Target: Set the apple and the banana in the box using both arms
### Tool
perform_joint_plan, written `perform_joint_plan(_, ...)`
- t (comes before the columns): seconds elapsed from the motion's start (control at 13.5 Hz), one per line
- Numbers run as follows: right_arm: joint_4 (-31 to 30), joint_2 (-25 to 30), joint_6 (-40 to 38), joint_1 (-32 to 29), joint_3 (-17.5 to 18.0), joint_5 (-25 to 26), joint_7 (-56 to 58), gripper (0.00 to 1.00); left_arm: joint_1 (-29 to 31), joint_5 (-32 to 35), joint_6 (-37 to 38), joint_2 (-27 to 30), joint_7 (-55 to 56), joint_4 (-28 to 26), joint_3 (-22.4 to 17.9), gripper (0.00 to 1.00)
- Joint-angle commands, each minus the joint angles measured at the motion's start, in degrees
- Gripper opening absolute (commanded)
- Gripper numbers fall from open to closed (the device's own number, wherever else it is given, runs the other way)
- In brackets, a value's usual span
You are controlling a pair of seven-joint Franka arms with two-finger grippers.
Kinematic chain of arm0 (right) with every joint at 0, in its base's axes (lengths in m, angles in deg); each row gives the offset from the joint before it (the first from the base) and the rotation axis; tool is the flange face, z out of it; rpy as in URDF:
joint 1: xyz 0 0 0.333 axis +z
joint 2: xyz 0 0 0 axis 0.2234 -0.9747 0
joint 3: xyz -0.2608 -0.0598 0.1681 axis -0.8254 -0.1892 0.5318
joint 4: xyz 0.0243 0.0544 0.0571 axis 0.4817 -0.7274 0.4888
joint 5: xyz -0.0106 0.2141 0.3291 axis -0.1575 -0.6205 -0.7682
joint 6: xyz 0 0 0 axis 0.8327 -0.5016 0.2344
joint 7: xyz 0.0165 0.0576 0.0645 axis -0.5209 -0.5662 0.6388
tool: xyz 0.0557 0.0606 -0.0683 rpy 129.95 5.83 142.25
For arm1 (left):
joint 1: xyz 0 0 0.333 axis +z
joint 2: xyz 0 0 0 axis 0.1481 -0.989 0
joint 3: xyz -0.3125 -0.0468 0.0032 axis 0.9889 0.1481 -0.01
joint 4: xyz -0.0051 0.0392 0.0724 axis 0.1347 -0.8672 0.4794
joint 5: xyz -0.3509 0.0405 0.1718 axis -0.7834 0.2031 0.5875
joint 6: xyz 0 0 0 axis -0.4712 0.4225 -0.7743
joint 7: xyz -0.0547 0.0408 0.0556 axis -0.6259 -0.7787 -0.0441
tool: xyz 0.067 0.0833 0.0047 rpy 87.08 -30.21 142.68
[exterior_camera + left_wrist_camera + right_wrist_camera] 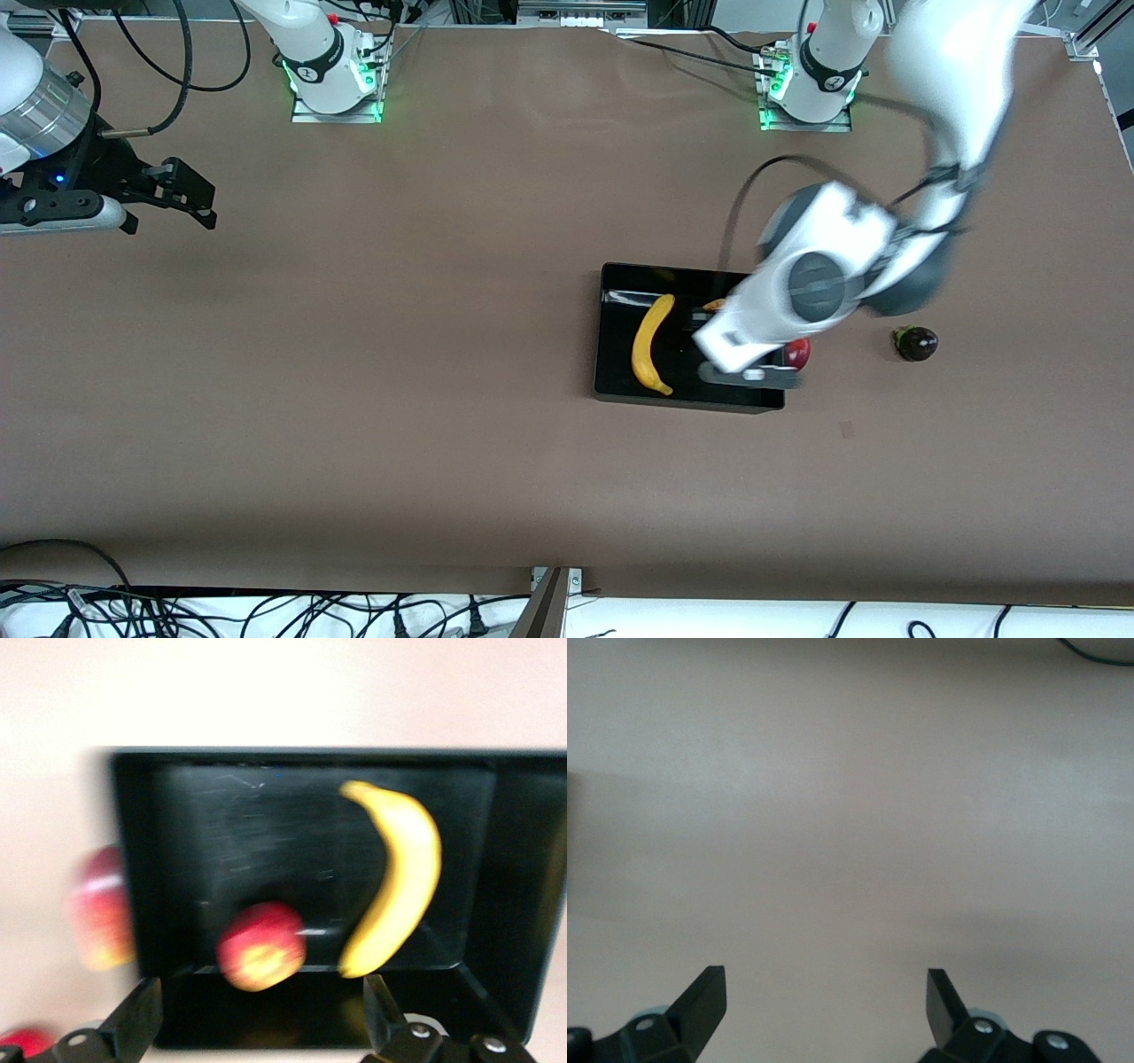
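**Surface.** The table [443, 425] is a matte brown sheet that fills the frame from edge to edge. Along the lower edge of the frame, loose black cables [266, 611] lie on a white floor. Along the upper edge stand the two arm bases, the right arm's base [332, 80] and the left arm's base [811, 84]. Each is lit green at the foot.

**Right arm.** The arm waits. The right gripper [190, 193] hangs over bare table in the upper part of the frame, at the right arm's end. The right wrist view shows its fingers spread apart with nothing between them.

**Box.** The box [620, 372] sits on the table in the middle band of the frame, toward the left arm's end.
- The banana [647, 350] lies inside it, along the wall nearest the right arm's end.
- The apple [261, 946] also lies inside, beside the banana's upper tip. In the front view the arm largely covers it.

**Left arm.** The left gripper [261, 1001] is over the box. Its fingers are spread and hold nothing.

**Other items.**
- A red fruit [799, 353] rests on the table just beside the box's outer wall.
- A dark purple object [915, 344] lies farther toward the left arm's end, apart from the box.
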Motion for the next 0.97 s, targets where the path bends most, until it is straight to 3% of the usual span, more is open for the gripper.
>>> perform_joint_plan(0.0,1.03,-0.37,-0.32,-0.27,0.09,0.35,0.09,1.0,4.29,0.07,6.31,6.04,-7.01,0.85,-0.31,1.0)
perform_joint_plan(0.15,1.03,-0.37,-0.32,-0.27,0.09,0.35,0.09,1.0,4.3,-1.77,6.42,12.53,-15.25,-1.15,-5.82,1.0)
perform_joint_plan(0.22,1.03,-0.37,-0.32,-0.27,0.09,0.35,0.09,1.0,4.04,-5.53,6.07,17.61,-21.22,-5.0,-9.94,1.0)
perform_joint_plan(0.3,1.03,-0.37,-0.32,-0.27,0.18,0.35,0.09,1.0,2.65,-8.78,5.81,21.75,-22.06,-8.86,-13.73,1.0)
perform_joint_plan(0.37,1.12,-0.37,-0.32,-0.18,0.18,0.35,0.09,1.0,-1.11,-9.25,5.72,25.27,-22.77,-10.82,-19.33,1.0)
perform_joint_plan(0.45,1.12,-0.37,-0.32,-0.18,0.18,0.26,0.09,1.0,-3.67,-9.17,5.89,27.65,-23.56,-12.14,-22.35,1.0)
perform_joint_plan(0.59,1.12,-0.37,-0.32,-0.27,0.09,0.17,0.09,1.0,-5.8,-9.34,5.89,31.1,-23.13,-14.88,-23.42,1.0)
perform_joint_plan(0.67,1.12,-0.37,-0.32,-0.18,0.18,0.17,0.09,1.0,-6.68,-9.34,5.89,31.28,-24.26,-14.53,-25.95,1.0)
perform_joint_plan(0.89,1.03,-0.37,-0.32,-0.18,0.18,0.17,0.09,1.0,-6.95,-9.17,5.98,31.19,-27.61,-14.53,-26.68,1.0)
